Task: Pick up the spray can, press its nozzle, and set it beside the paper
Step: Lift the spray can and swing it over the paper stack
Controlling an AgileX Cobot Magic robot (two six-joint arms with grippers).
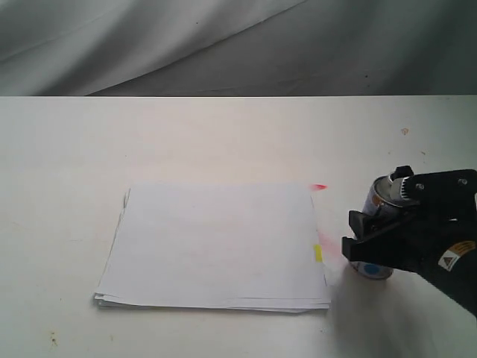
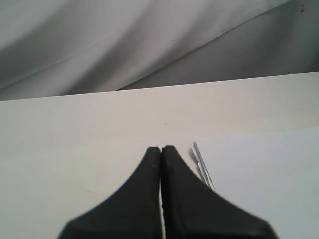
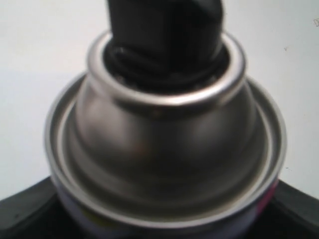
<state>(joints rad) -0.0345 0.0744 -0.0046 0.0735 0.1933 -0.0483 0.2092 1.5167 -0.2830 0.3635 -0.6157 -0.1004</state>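
The silver spray can (image 1: 376, 197) stands tilted just right of the paper (image 1: 216, 246), its blue-dotted base (image 1: 370, 270) at the table surface. My right gripper (image 1: 356, 237) is shut on the can's body from the right side. The right wrist view looks down on the can's metal shoulder (image 3: 164, 149), with the black nozzle (image 3: 164, 30) sitting inside its shiny rim. The black fingers (image 3: 20, 216) show only at the corners. The left gripper (image 2: 161, 149) is shut on nothing, hovering above the table near a corner of the paper (image 2: 259, 174). It is out of the exterior view.
The white table (image 1: 223, 134) runs back to a grey draped cloth (image 1: 149, 37). A pink-red mark (image 1: 320, 187) lies at the paper's far right corner and a yellow mark (image 1: 318, 253) on its right edge. The right arm's black body fills the lower right.
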